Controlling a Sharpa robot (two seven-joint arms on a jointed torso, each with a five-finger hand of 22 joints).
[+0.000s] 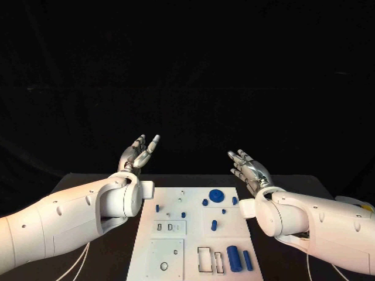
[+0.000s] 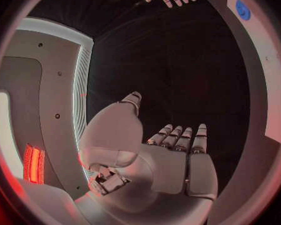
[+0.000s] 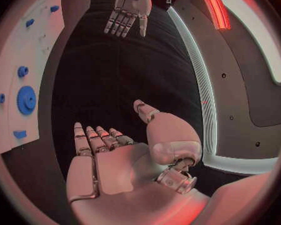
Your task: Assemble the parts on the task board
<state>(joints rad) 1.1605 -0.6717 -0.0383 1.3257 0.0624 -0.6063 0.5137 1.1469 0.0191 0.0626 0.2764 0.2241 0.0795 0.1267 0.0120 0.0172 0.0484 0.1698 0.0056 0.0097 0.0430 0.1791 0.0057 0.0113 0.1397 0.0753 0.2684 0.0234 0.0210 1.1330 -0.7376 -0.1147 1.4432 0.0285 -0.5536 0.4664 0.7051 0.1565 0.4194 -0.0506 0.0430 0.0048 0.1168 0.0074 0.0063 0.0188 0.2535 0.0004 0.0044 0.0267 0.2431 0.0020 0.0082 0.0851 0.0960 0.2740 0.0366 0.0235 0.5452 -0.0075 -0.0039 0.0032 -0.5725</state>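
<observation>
Hands flank the task board (image 1: 175,246) on the black tabletop (image 1: 111,257): the left hand (image 1: 137,153) is raised beyond the board's far left corner, fingers spread and empty. Blue parts (image 1: 234,257) lie on the board, among them a round disc (image 1: 215,195) near its far edge. Beyond the board's far right corner, the right hand (image 1: 249,168) is likewise raised with fingers apart, holding nothing.

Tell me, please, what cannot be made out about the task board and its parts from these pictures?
- Task board, head view: its near edge is cut off by the picture's bottom, and its side edges pass under both white arms.
- Small blue parts by the blue disc: too small to tell their fine details.
- Both wrist views: the board curves along the rim, so most of it is cut off.
- Left hand and right hand: open, hiding nothing.
</observation>
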